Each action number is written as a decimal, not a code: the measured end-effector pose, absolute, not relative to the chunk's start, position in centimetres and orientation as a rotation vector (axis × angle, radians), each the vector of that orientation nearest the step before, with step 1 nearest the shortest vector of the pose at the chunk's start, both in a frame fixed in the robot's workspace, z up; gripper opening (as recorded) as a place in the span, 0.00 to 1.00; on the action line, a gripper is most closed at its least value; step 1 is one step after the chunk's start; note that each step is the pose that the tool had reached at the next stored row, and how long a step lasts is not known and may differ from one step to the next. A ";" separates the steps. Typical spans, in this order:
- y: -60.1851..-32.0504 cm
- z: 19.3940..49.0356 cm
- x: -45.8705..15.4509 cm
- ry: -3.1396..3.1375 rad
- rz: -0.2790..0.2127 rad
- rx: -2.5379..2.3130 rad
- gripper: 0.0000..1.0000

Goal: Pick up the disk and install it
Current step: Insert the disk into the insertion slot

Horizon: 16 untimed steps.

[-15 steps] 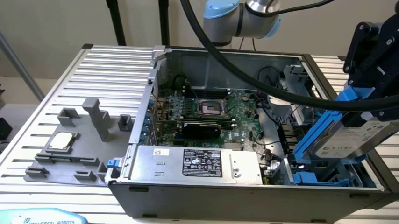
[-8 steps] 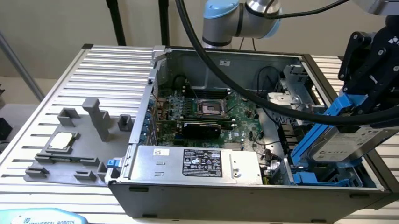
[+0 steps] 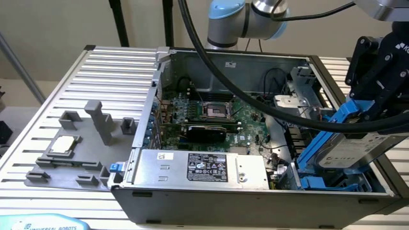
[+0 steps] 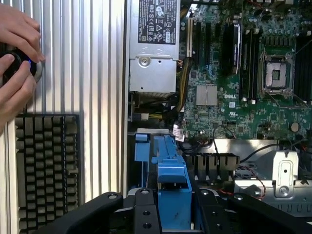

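The disk [image 3: 353, 152], a silver-grey drive with a white label clipped in a blue rail frame [image 3: 330, 130], hangs tilted over the right end of the open computer case [image 3: 255, 196]. My gripper [image 3: 377, 115] is shut on its upper part. Its lower end is down among the blue drive bay parts [image 3: 324, 182] at the case's front right corner. In the wrist view the blue frame [image 4: 170, 170] runs out from between my black fingers [image 4: 146, 214], towards the bay and the motherboard [image 4: 243, 92].
Inside the case are the large silver box with a black label [image 3: 204, 168], the green board [image 3: 211, 115] and black cables [image 3: 268, 110]. A grey fixture [image 3: 76, 143] holds a small square silver chip [image 3: 64, 143]. A person's hands [image 4: 17, 53] rest by a keyboard [image 4: 46, 170].
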State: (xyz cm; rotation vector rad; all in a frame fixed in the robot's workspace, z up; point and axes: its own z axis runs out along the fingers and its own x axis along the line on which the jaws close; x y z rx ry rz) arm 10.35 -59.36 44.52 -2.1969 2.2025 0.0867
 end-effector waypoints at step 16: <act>-59.4 42.9 10.8 2.210 0.099 -2.203 0.33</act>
